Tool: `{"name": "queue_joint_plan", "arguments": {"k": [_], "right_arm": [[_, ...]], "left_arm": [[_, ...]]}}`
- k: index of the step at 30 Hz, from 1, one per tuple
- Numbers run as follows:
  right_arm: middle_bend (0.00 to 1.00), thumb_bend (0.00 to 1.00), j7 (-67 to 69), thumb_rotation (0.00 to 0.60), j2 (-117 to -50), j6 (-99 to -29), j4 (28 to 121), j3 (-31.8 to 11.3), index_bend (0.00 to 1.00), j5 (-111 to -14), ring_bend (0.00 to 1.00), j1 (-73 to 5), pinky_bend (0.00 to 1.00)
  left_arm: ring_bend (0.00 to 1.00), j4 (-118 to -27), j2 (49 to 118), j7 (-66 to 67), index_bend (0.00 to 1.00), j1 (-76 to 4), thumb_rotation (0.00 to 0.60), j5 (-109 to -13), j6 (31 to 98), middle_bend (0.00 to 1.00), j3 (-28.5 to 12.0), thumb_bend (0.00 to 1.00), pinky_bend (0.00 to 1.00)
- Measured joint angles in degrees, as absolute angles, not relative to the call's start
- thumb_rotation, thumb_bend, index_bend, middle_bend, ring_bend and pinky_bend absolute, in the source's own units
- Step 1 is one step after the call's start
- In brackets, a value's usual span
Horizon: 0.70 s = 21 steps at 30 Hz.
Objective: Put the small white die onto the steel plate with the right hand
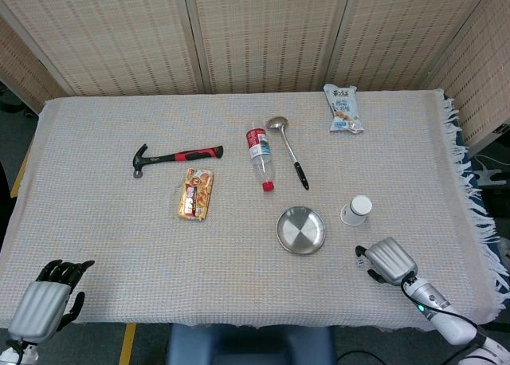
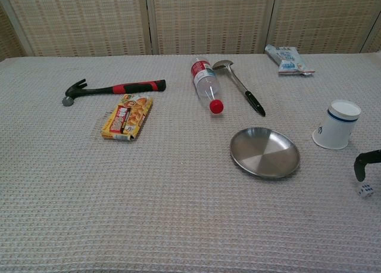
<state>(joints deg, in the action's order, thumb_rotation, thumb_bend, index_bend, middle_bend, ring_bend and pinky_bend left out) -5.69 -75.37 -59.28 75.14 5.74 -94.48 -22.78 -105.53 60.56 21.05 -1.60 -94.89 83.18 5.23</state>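
The small white die (image 2: 365,190) lies unheld on the worktop, beside the right hand (image 1: 388,260); its fingers are partly open. It could be knocked off the near right edge by a misjudged pinch, never reaching the round steel plate (image 2: 265,152).

A hammer (image 1: 177,156) with a red and black handle lies on the pale woven tablecloth (image 1: 103,221) toward the left, and just in front of it sits a flat yellow snack box (image 1: 196,194). Near the middle a clear plastic bottle (image 1: 259,156) with a red cap lies on its side, right beside a metal ladle (image 1: 288,151) with a black handle, the two running roughly alongside each other. Further right, a white and blue snack packet (image 1: 343,108) rests close to the back edge of the table, well apart from a white paper cup (image 1: 356,209) standing upside down nearer the front.
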Motion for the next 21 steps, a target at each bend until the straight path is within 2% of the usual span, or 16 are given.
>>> {"name": "queue_joint_plan", "arguments": {"k": [21], "right_arm": [[0.88,0.22,-1.88,0.600,-78.41,-60.86,69.83,6.44,0.48,-95.41,0.71,-23.57,0.95]], "left_arm": [[0.22,-105.53,60.54,20.94,0.19,-1.55,0.600,-94.97,83.26,0.28,5.25,0.52,0.19]]}}
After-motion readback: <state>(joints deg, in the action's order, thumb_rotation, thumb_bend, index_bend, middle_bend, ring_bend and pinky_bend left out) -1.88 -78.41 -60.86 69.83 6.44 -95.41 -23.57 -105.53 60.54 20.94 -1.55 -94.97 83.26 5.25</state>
